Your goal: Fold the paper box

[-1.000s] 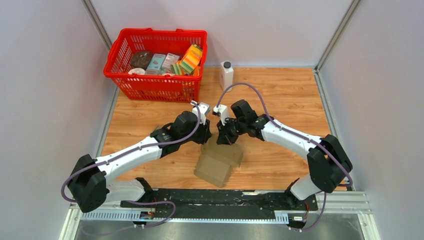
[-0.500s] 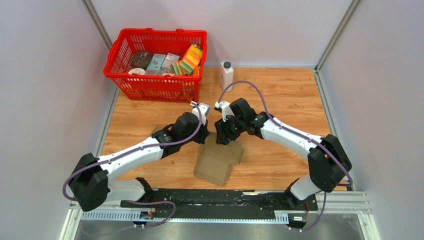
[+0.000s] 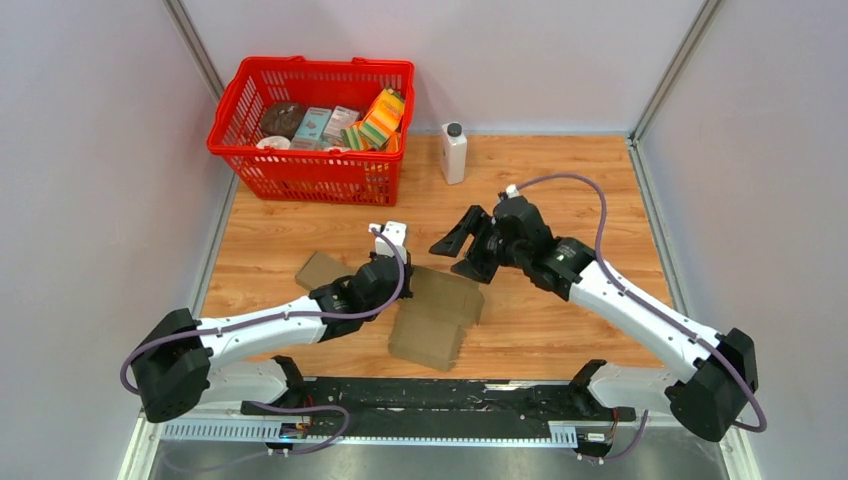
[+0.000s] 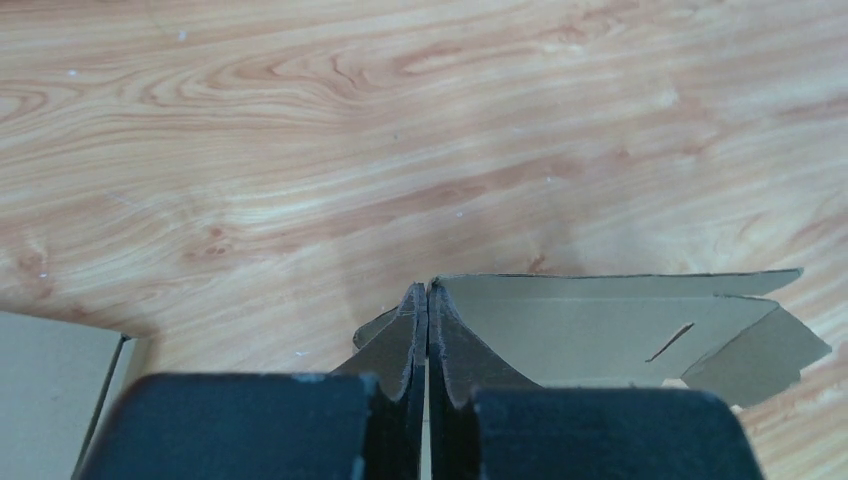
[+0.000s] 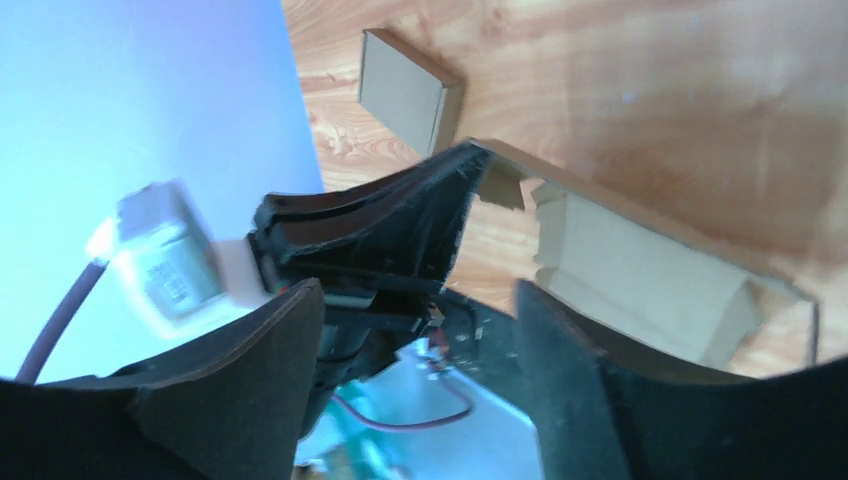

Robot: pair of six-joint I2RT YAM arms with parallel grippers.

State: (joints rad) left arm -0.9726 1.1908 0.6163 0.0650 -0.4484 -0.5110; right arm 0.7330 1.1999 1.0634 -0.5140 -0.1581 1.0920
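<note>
The brown paper box (image 3: 435,320) lies partly flattened on the wooden table, near the front middle. My left gripper (image 3: 400,285) is at the box's far left edge. In the left wrist view its fingers (image 4: 427,300) are pressed together with a thin cardboard edge between them, and a raised flap of the box (image 4: 600,320) runs off to the right. My right gripper (image 3: 462,245) hangs open above the box's far side, touching nothing. The right wrist view looks between its spread fingers (image 5: 410,350) at the box wall (image 5: 640,270) and the left gripper (image 5: 440,200).
A second flat cardboard piece (image 3: 320,268) lies left of the box, also seen in the left wrist view (image 4: 50,380). A red basket (image 3: 310,170) of packaged goods stands at the back left. A white bottle (image 3: 453,150) stands beside the basket. Walls enclose the table.
My left gripper has closed at the box's edge. My right gripper has opened and risen off the box.
</note>
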